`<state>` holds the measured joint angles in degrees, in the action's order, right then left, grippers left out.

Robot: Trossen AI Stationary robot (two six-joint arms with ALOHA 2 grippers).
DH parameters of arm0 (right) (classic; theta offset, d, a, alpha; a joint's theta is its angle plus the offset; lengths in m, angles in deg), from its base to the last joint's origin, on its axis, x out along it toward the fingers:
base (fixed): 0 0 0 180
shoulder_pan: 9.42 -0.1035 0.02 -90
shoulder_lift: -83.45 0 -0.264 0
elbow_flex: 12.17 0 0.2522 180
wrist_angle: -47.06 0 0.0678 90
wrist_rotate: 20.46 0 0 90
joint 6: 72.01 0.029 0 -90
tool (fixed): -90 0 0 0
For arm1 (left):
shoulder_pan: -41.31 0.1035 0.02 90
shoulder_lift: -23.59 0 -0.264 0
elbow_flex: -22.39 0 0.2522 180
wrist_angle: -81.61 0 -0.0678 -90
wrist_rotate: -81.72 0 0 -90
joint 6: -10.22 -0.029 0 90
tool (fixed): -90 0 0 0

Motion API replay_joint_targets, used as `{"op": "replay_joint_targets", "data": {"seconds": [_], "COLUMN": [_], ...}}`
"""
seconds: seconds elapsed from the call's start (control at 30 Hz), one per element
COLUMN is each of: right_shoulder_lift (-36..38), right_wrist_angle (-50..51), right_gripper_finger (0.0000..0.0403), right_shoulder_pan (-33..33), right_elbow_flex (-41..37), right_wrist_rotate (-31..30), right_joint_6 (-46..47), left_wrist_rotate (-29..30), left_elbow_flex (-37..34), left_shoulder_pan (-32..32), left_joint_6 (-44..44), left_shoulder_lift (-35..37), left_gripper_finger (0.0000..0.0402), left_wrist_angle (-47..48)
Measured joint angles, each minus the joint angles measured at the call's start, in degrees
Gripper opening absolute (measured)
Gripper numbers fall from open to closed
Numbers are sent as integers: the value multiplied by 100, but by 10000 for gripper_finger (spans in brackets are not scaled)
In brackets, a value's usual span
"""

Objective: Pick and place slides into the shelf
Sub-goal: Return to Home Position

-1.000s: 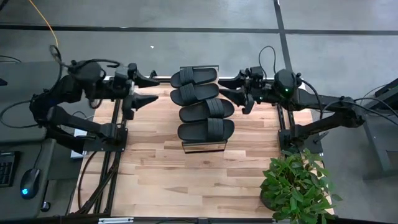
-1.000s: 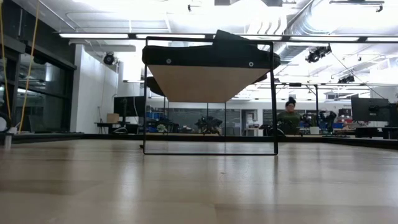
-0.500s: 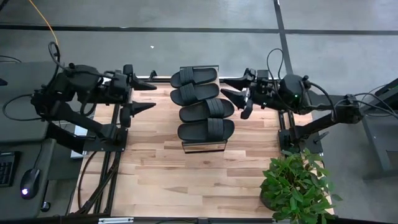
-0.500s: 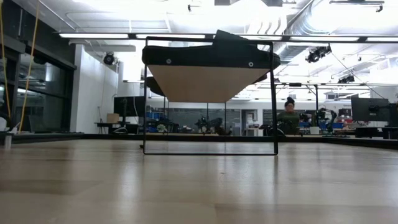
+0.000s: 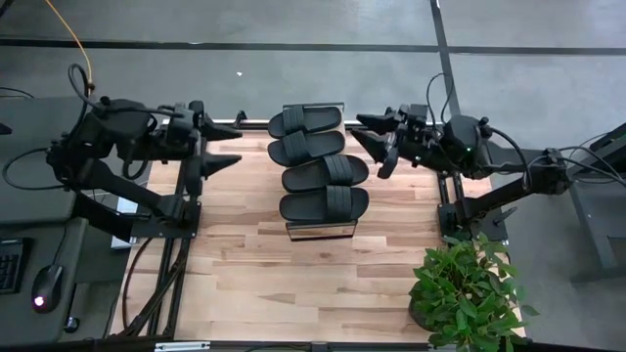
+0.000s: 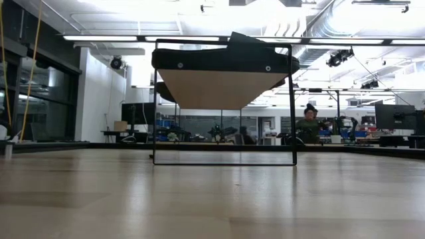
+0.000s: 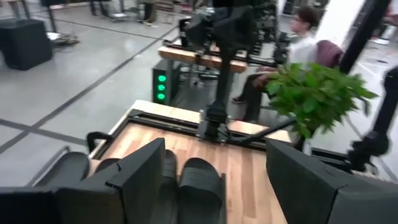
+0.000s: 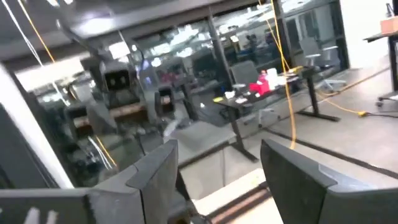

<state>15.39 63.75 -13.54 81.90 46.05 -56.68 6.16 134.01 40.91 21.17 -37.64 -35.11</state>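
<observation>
Now all four slides (image 5: 323,174) lie in a row on the shelf (image 5: 321,231), which runs in from the tabletop's (image 5: 254,264) far edge. My left gripper (image 5: 233,146) and right gripper (image 5: 361,131) flank it, both spread and empty. I should draw each straight outward, clear of the frame.

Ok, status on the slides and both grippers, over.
Left gripper open, empty, left of shelf. Right gripper open, empty, right of it. All four slides lying on shelf. Plant at table corner, apart from both.
</observation>
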Motion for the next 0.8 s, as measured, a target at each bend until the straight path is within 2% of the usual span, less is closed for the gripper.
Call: {"op": "replay_joint_targets", "data": {"seconds": [0.2, 0.3, 0.43, 0.57, 0.7, 0.8], "right_shoulder_lift": [-8, -17, -18, -14, -11, 49], "right_wrist_angle": [792, 1327, 1788, 1840, 1367, 1025], "right_gripper_finger": [220, 220, 220, 220, 220, 220], "right_shoulder_pan": [-7, 15, 39, 79, 71, 68], "right_elbow_flex": [0, -2, -2, -2, -2, -2], "right_wrist_rotate": [147, 188, 186, 510, 1173, 1298], "right_joint_6": [142, -214, 226, 623, 26, -248], "left_wrist_rotate": [115, 113, 114, 118, 413, 493], "left_elbow_flex": [0, 0, -1, -2, -4, -4], "left_shoulder_pan": [0, -2, 0, 0, 0, 0], "left_joint_6": [159, 435, 581, 701, 383, -97], "left_shoulder_lift": [-4, -11, -21, -86, -136, -133], "left_gripper_finger": [262, 262, 262, 262, 262, 262], "left_wrist_angle": [56, 219, 438, 480, 408, 218]}}
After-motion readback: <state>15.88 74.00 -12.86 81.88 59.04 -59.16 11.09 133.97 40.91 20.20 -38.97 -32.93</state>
